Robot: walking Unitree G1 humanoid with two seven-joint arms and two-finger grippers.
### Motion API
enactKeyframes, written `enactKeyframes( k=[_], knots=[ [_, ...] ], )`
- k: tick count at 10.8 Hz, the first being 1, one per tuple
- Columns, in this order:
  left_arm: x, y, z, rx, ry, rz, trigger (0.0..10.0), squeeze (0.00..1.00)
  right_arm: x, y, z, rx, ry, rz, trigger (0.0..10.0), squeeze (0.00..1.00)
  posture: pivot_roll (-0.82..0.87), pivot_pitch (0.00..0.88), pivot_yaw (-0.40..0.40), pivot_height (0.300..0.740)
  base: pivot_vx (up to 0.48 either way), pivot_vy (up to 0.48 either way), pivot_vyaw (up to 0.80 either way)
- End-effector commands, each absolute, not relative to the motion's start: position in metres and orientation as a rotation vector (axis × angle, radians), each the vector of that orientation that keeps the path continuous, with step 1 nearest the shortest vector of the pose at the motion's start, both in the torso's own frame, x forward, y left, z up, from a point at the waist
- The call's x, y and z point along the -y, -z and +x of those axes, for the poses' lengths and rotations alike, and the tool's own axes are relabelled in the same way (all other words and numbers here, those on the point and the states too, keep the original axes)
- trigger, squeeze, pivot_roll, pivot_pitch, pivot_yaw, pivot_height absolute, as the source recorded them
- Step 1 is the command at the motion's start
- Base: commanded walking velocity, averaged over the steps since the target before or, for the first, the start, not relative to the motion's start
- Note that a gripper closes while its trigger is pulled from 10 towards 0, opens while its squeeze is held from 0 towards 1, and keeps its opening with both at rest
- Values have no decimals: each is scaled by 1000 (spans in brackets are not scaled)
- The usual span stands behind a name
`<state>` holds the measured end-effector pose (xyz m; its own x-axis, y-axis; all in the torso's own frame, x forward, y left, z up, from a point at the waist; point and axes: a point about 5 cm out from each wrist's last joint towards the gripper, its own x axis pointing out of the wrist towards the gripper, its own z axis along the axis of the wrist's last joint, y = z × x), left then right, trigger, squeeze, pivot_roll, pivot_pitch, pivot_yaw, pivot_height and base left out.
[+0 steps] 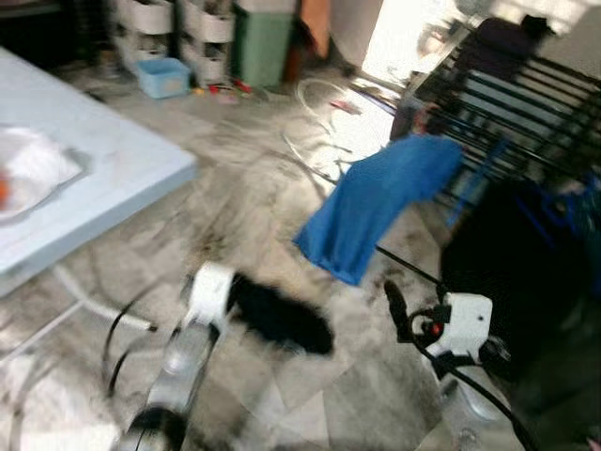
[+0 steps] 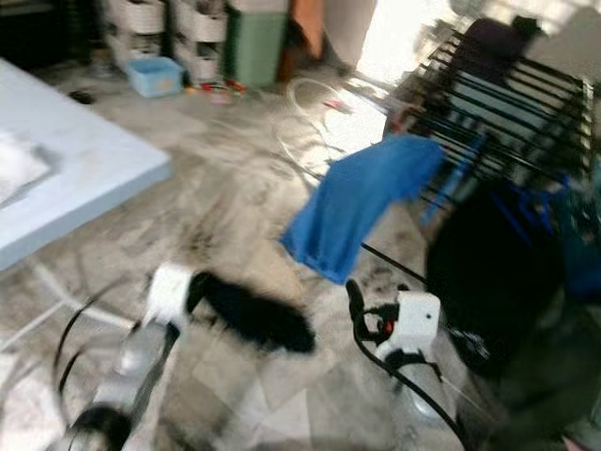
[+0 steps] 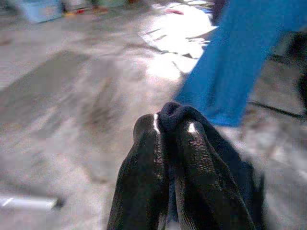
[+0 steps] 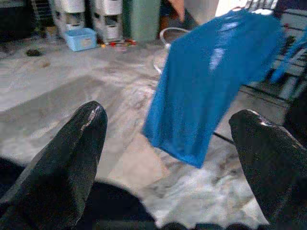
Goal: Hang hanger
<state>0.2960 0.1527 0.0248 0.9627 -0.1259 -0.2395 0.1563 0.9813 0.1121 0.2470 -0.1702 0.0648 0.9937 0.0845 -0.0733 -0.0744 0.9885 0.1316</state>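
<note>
The left gripper point(image 3: 171, 132) has its two black fingers point(image 3: 144, 177) pressed together on a fold of dark navy cloth point(image 3: 176, 114). Beyond it hangs a blue garment point(image 3: 240, 57) above a grey stone floor point(image 3: 72, 96), with a light blue bin point(image 3: 41, 9) far off.

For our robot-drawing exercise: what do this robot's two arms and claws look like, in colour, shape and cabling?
Left arm: silver, rounded, with a white wrist block and black cables looping beside it. Left claw: two long, glossy black fingers, rounded at the tips. Right claw: the same glossy black fingers, on a boxy white wrist housing with a red spot and black cable.
</note>
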Motion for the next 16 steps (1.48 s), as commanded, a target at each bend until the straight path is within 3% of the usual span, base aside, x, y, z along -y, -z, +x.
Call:
enactKeyframes(
  k=[1, 3, 5, 8, 10, 12, 14, 16],
  knots=[
    [-153, -46, 307, -130, 93, 134, 10000, 0, 174, -69, 246, -71, -67, 115, 10000, 0, 203, 60, -223, 740, 0, 0, 0],
    [-141, -63, 323, -102, 222, 165, 10000, 0, 169, -74, 242, -56, -114, 81, 10000, 0, 224, 70, -193, 740, 0, 0, -769],
    [-122, -83, 340, -70, 381, 227, 10000, 0, 172, -84, 236, -17, -78, 80, 10000, 0, 185, 72, -107, 740, 0, 0, -800],
    [-80, -79, 336, -101, 633, 313, 10000, 0, 173, -77, 207, 9, 123, 110, 10000, 0, 52, 53, 117, 740, 0, 0, -267],
    [-71, -79, 338, -128, 659, 271, 10000, 0, 166, -74, 194, 8, 222, 102, 10000, 0, -37, 76, 143, 740, 0, 0, 0],
    [-71, -86, 342, -87, 597, 199, 10000, 0, 164, -73, 187, 1, 263, 55, 10000, 0, -61, 58, 78, 740, 0, 0, 0],
    [-94, -82, 343, -98, 415, 125, 10000, 0, 165, -72, 184, -5, 237, 10, 10000, 0, -55, 69, 42, 740, 0, 0, 0],
    [-105, -56, 324, -177, 424, 130, 10000, 0, 175, -80, 186, 17, 263, -2, 10000, 0, -38, 77, 28, 740, 0, 0, 0]
  ],
)
